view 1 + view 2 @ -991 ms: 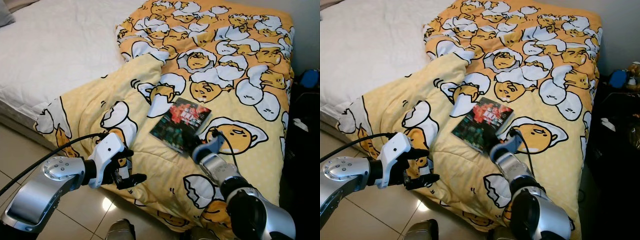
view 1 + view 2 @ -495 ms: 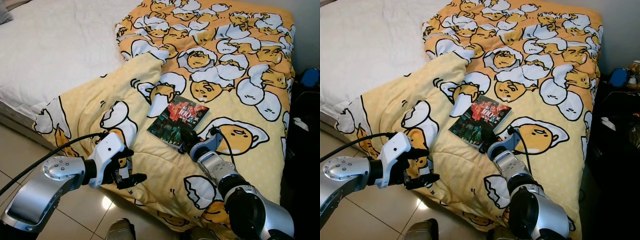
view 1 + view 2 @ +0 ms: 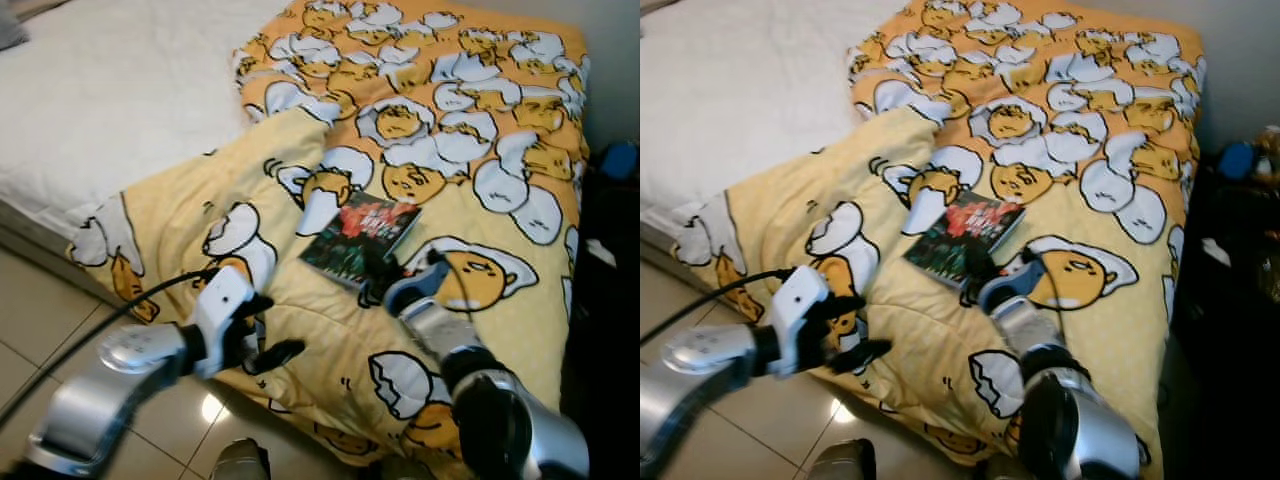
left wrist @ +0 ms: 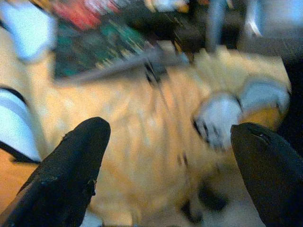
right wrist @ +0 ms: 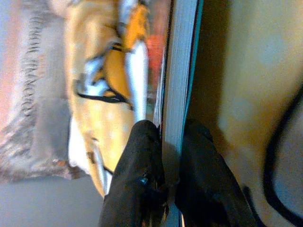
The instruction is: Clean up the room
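Note:
A dark book [image 3: 358, 240] with a red and green cover lies on the yellow egg-print duvet [image 3: 470, 150], near the bed's foot. My right gripper [image 3: 381, 284] has reached the book's near corner and is shut on it. In the right wrist view the two black fingers [image 5: 142, 179] pinch the page edge of the book [image 5: 180, 85]. My left gripper [image 3: 262, 338] hovers open at the hanging edge of the duvet, above the floor. In the left wrist view its fingers [image 4: 66, 170] stand wide apart, with the book [image 4: 94, 47] ahead.
The white mattress sheet [image 3: 110, 90] lies bare on the bed's left half. Beige floor tiles [image 3: 40, 330] run along the bed's near side. A dark stand with a blue object [image 3: 620, 158] is at the right edge.
My right gripper has risen slightly at the book's near corner and closed on it. The left arm has barely shifted. The camera has moved slightly.

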Available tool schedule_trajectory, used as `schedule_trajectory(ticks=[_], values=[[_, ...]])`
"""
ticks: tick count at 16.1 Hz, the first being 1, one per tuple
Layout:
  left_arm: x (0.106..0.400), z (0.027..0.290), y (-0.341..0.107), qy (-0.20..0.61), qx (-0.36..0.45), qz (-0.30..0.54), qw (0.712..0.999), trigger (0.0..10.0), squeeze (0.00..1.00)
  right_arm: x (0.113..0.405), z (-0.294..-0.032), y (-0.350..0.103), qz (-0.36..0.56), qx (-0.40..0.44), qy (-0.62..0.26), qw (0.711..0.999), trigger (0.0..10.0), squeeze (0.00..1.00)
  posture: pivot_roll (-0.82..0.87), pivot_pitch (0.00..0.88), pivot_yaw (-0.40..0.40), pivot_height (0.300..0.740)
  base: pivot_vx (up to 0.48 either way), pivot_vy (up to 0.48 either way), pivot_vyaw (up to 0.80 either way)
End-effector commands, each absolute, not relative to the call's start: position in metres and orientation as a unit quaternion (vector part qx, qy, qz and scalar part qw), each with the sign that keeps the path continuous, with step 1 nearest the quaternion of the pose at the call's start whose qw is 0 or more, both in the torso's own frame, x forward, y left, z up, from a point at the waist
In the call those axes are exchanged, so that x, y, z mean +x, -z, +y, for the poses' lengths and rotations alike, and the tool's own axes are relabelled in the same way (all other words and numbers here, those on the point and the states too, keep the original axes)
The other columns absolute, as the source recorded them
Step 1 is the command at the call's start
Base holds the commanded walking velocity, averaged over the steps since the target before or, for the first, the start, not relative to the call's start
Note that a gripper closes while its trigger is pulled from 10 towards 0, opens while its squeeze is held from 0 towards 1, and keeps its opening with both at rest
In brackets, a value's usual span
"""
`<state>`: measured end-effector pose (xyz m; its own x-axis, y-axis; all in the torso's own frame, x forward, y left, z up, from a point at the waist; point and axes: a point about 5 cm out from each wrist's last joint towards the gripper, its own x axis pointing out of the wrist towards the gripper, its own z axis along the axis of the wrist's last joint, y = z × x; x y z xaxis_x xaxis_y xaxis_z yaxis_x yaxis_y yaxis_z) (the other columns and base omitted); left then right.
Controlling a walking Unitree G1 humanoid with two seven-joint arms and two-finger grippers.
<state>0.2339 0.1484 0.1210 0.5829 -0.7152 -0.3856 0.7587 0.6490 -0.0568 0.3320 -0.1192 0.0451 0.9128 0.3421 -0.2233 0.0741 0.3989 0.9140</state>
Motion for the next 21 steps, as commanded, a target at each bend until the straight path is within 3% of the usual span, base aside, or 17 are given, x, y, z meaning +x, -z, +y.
schedule_trajectory(ticks=[1,4,8,12,13,14,16,19,21], values=[[0.237,0.152,-0.124,0.393,0.064,0.177,0.9,10.0,0.0,0.336,-0.13,-0.057,0.159,0.544,-0.095,0.818,0.0,0.0,0.15,0.0,-0.023,0.74,0.0,0.0,0.0],[0.255,0.146,-0.129,0.311,0.06,0.121,0.941,10.0,0.0,0.324,-0.157,-0.072,0.124,0.509,-0.099,0.846,0.0,0.0,0.09,0.0,-0.005,0.74,0.0,0.0,0.0],[0.258,0.161,-0.115,0.179,0.053,0.108,0.976,10.0,0.0,0.293,-0.154,-0.089,0.128,0.371,-0.098,0.915,0.0,0.0,0.05,0.0,-0.016,0.74,0.0,0.0,0.0],[0.251,0.17,-0.111,0.127,0.064,0.103,0.984,10.0,0.0,0.275,-0.156,-0.094,0.141,0.245,-0.052,0.958,0.0,0.0,0.07,0.0,-0.028,0.74,0.0,0.0,0.0],[0.249,0.172,-0.113,0.123,0.065,0.1,0.985,10.0,0.0,0.272,-0.157,-0.095,0.141,0.194,-0.046,0.97,4.5,0.0,0.08,0.0,-0.032,0.74,0.0,0.0,0.0],[0.249,0.172,-0.113,0.122,0.068,0.098,0.985,10.0,0.0,0.271,-0.155,-0.096,0.139,0.18,-0.048,0.973,10.0,0.0,0.09,0.0,-0.033,0.74,0.0,0.0,0.0],[0.254,0.172,-0.115,0.116,0.061,0.095,0.987,10.0,0.0,0.269,-0.151,-0.09,0.15,0.107,-0.049,0.982,10.0,0.0,0.07,0.0,-0.007,0.74,0.0,0.0,0.0],[0.262,0.171,-0.115,0.103,0.013,0.094,0.99,10.0,0.0,0.263,-0.157,-0.085,0.155,0.109,0.002,0.982,10.0,0.0,0.05,0.0,0.022,0.74,0.0,0.0,-0.72],[0.261,0.168,-0.112,0.113,0.029,0.098,0.988,10.0,0.0,0.261,-0.154,-0.081,0.163,0.106,-0.004,0.981,10.0,0.0,0.04,0.0,0.03,0.74,0.0,0.0,-0.8]])
